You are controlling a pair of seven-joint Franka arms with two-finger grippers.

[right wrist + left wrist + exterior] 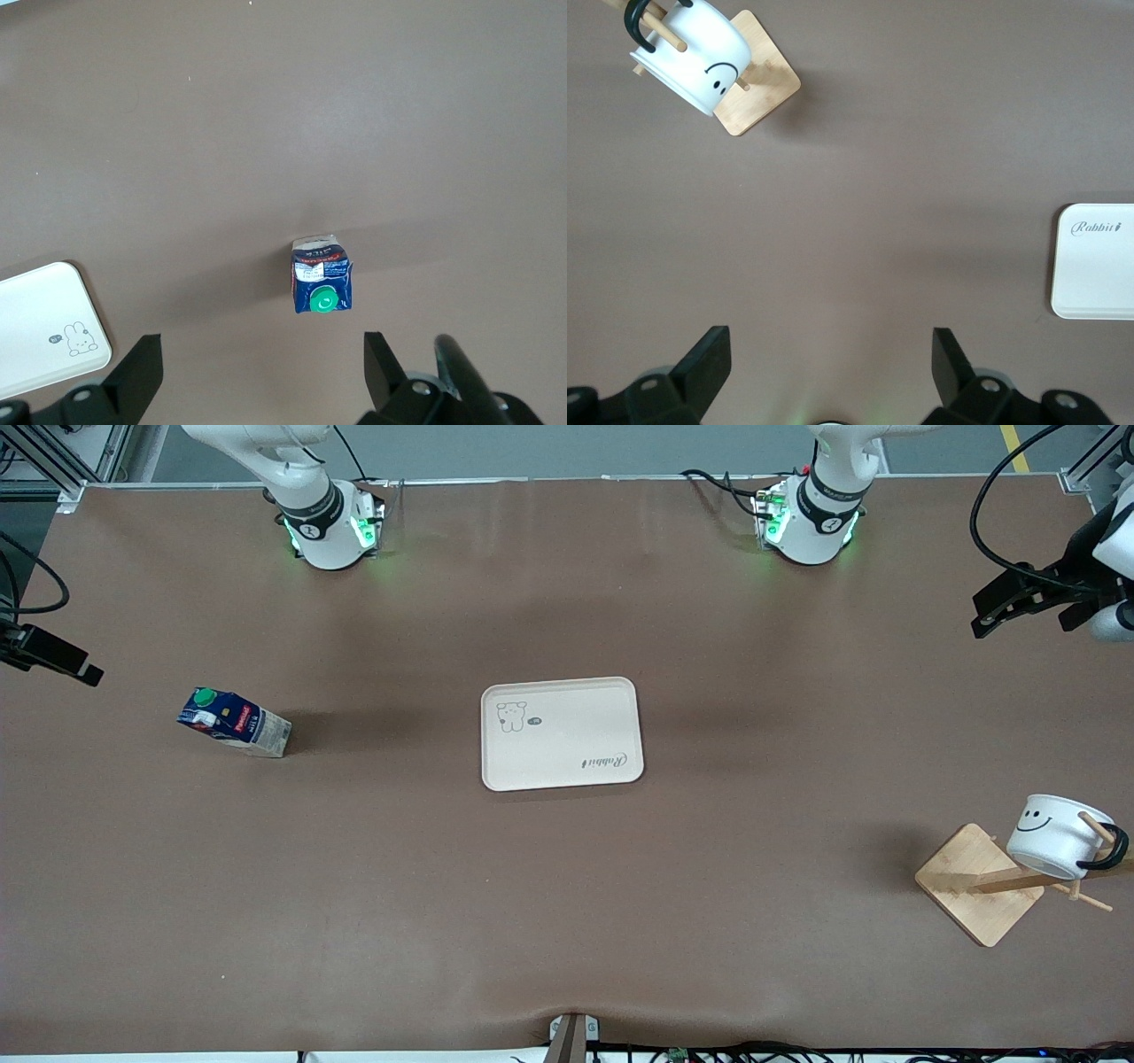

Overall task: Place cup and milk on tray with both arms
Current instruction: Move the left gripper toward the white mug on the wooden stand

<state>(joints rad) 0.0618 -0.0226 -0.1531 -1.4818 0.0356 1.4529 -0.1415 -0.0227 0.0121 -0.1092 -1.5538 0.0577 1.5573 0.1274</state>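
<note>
- Front view: the milk (234, 723) is seen standing on the desk (567, 903) toward the right arm's end, well apart from the tray (562, 733), green cap uppermost, so its long axis is judged to run upright.
- The cup (1058, 834) is found at the left arm's end, hung on a peg of the wooden rack (980, 884), mouth tilted downward, its black handle looped over the peg; it lies nearer to the front camera than the tray.
- The tray is set at the middle of the desk between the two, and nothing is carried on it, so neither placement is judged begun.
- The right tool (257, 372) is held high over the desk at the right arm's end; in the right wrist view its fingers are spread wide with nothing between them, and the milk is framed just ahead of the gap.
- The left tool (833, 367) is held high over the desk at the left arm's end, fingers likewise spread wide and holding nothing; the cup and rack are seen well off from it.
- Each item is judged to belong to the arm at its own end: a straight descent for the milk, a longer reach toward the rack for the cup.
</note>
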